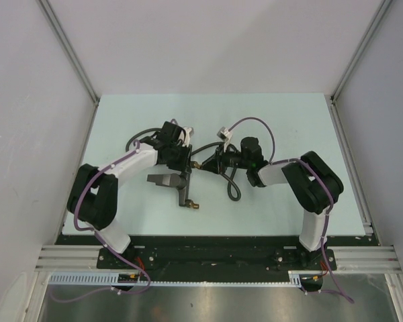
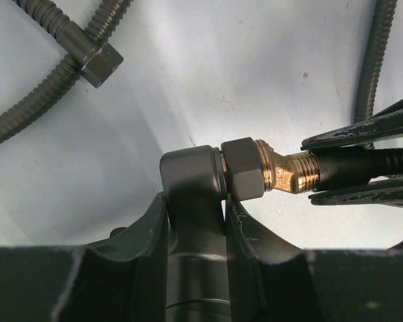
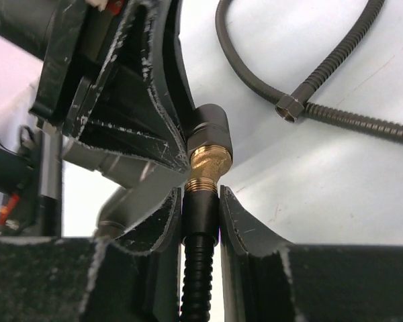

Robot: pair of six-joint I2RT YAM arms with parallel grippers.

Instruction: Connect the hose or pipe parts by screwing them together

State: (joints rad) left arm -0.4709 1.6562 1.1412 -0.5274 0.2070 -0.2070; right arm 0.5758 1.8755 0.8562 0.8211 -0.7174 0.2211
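The dark-grey forked fitting (image 2: 191, 176) stands between the fingers of my left gripper (image 2: 196, 201), which is shut on it. A hex nut (image 2: 245, 176) and a brass threaded elbow (image 2: 289, 172) stick out of its side. My right gripper (image 3: 200, 198) is shut on the hose's black end collar (image 3: 201, 208), which meets the brass thread (image 3: 207, 180) end-on; a few turns of thread show. In the top view both grippers, left (image 1: 183, 163) and right (image 1: 213, 163), face each other mid-table. The hose (image 1: 230, 186) trails toward the near edge, and the fitting's other brass tip (image 1: 195, 205) points right.
More ribbed hose with a hex coupling (image 3: 289, 107) lies on the pale table (image 1: 289, 121) behind the joint. A dark-grey part of the fitting sticks out to the left. White walls and aluminium posts (image 1: 70, 50) enclose the table on three sides.
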